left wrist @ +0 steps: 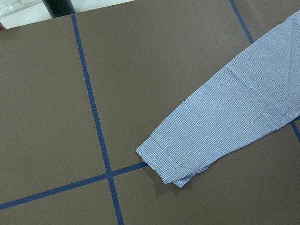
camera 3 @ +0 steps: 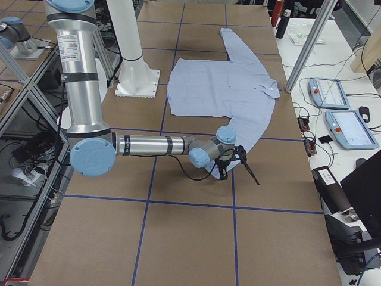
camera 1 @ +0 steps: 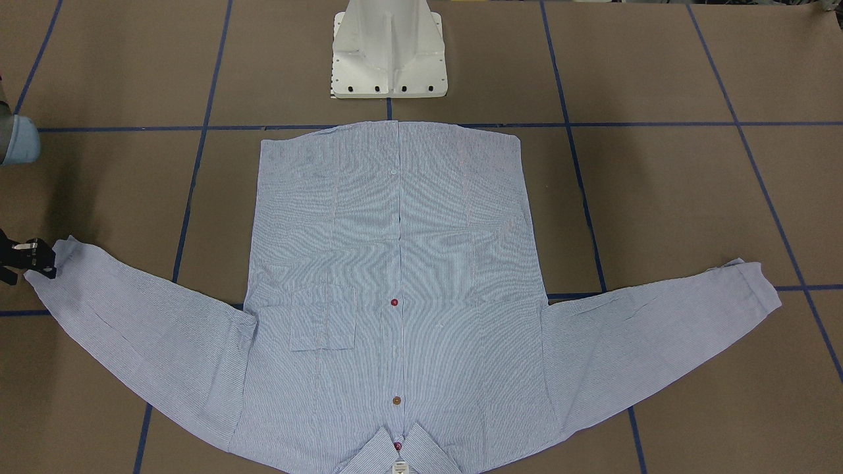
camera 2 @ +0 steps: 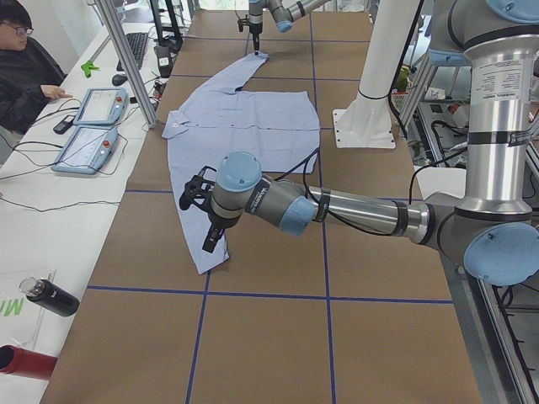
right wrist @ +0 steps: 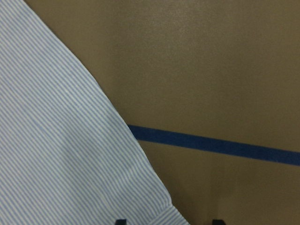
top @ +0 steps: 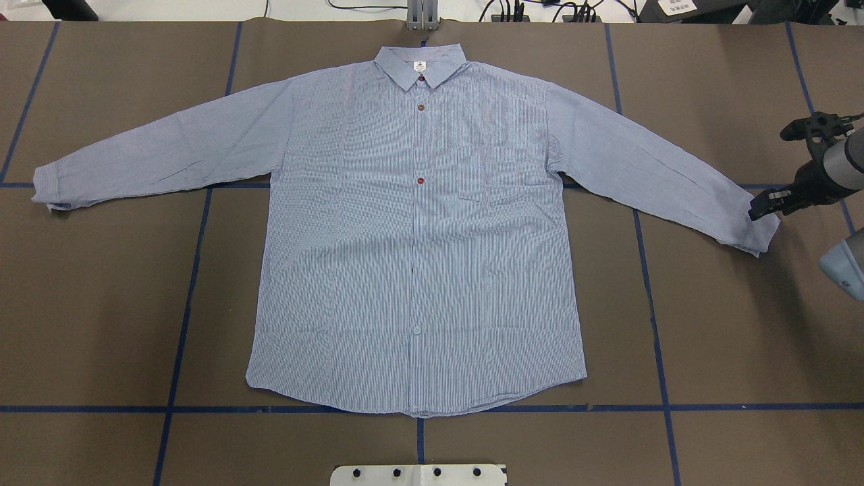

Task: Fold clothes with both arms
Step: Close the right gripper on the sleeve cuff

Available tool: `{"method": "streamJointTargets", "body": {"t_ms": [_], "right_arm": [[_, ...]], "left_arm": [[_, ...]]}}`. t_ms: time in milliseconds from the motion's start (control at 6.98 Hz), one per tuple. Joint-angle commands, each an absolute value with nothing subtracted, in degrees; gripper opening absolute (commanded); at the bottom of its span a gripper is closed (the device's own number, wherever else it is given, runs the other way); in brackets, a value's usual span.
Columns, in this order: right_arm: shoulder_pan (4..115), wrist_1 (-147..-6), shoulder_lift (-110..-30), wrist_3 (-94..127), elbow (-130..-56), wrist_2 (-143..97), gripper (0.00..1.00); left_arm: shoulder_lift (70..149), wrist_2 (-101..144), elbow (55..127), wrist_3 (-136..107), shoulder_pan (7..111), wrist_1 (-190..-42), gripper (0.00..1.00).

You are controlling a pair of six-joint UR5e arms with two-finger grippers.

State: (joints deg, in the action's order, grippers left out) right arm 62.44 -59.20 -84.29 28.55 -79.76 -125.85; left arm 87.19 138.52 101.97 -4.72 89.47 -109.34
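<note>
Striped shirt (top: 418, 236) spread flat on counter (top: 709, 324). Right tool (top: 757, 209) part open astride cuff (top: 763, 237), right edge. Left tool (camera 2: 209, 240): opening cannot be told.

No wording is legible. A small white neck label (top: 420, 66) inside the collar (top: 395, 64) of the striped shirt (top: 418, 236) carries a red mark and print too fine to read.
</note>
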Motion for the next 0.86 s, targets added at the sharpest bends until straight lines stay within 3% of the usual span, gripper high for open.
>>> {"method": "streamJointTargets", "body": {"t_ms": [0,716], "right_arm": [[62.4,-59.3,-84.4,28.6,-79.6,-125.9,0.75],[62.4,-59.3,-84.5,28.7,-79.1,-126.0,0.75]], "left_arm": [[87.2,138.5,102.2,-4.9,89.5,-109.3,1.00],[87.2,138.4,103.0,-6.3,89.5,-109.3,1.00]]}}
